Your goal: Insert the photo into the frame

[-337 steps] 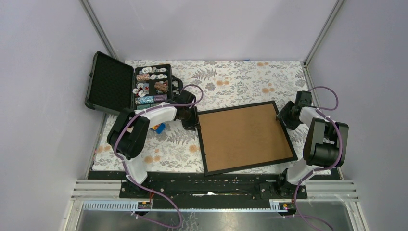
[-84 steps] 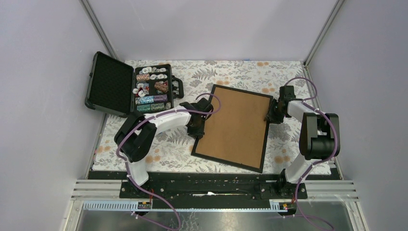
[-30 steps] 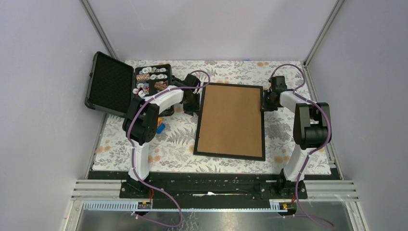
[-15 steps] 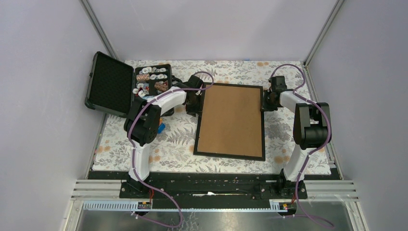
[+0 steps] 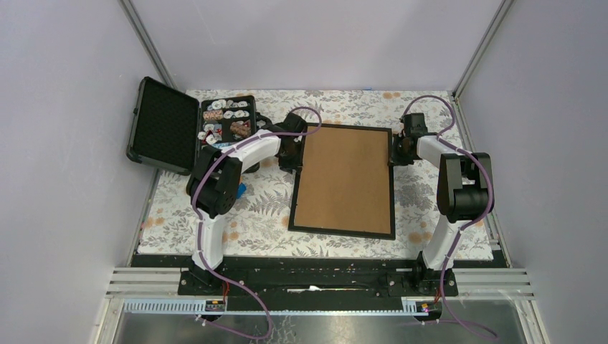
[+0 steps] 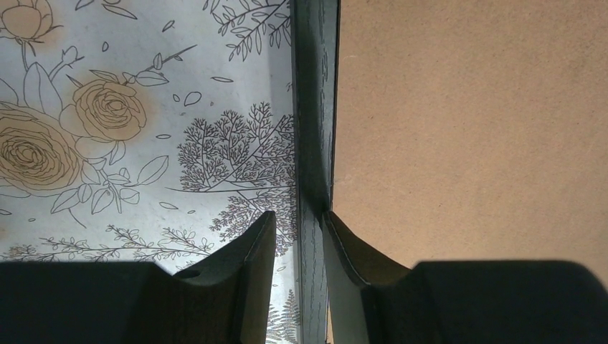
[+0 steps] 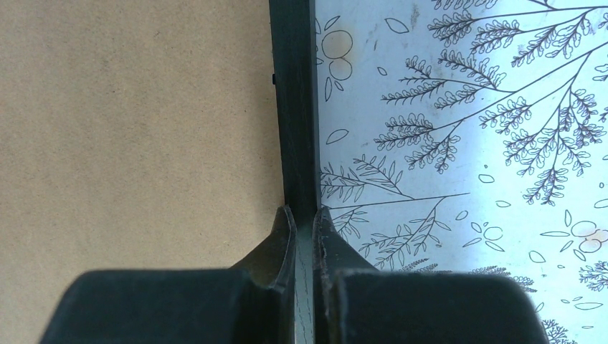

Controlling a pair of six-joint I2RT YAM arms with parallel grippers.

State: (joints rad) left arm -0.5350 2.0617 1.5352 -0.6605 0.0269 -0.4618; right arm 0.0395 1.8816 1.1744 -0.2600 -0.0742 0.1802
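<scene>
Our right end effector (image 7: 302, 215) is clamped on the frame (image 5: 344, 179) at its upper-right edge. Our left end effector (image 6: 297, 229) straddles the upper-left edge, partly open, not gripping.

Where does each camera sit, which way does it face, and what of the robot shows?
Top external: above and behind, looking down; left arm and right arm flank the frame.
Left wrist: on the left arm, looking along the left gripper at the frame's edge; fingers show.
Right wrist: on the right arm, along the right gripper pinching the opposite edge; fingers show.
Both wrist views share the frame's brown back and floral cloth.
</scene>
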